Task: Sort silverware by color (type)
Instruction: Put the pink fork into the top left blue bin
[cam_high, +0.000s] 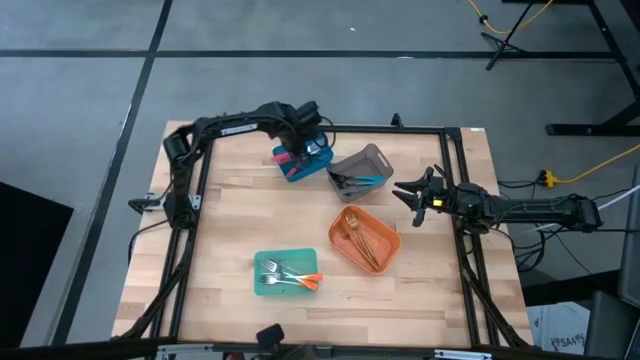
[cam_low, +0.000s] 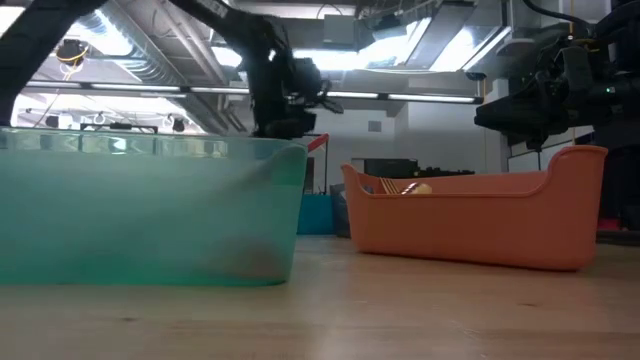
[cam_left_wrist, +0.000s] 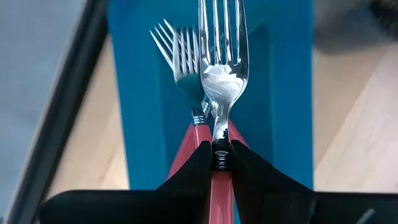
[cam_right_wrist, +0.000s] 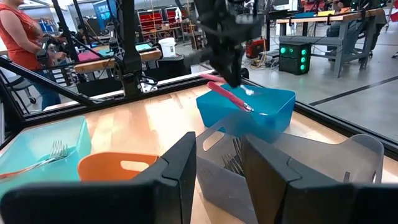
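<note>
My left gripper is shut on a fork with a red handle over the blue bin at the table's far side. In the right wrist view that fork slants above the bin. Two more red-handled forks lie on the bin's floor below it. My right gripper waits open at the table's right side, its fingers pointing level toward the grey bin, with nothing between them. My left gripper pinches the fork between its two fingers where the red handle meets the metal neck. The fingers come steeply from above. The fork lies across the fingers, tines pointing away. It is held over the blue bin's inside; whether it touches the forks below I cannot tell.
The grey bin holds blue-handled utensils. Gold utensils lie in the orange bin at the middle right. The teal bin near the front edge holds forks with orange handles. Bare wood lies at the table's left. A person stands beyond the table.
</note>
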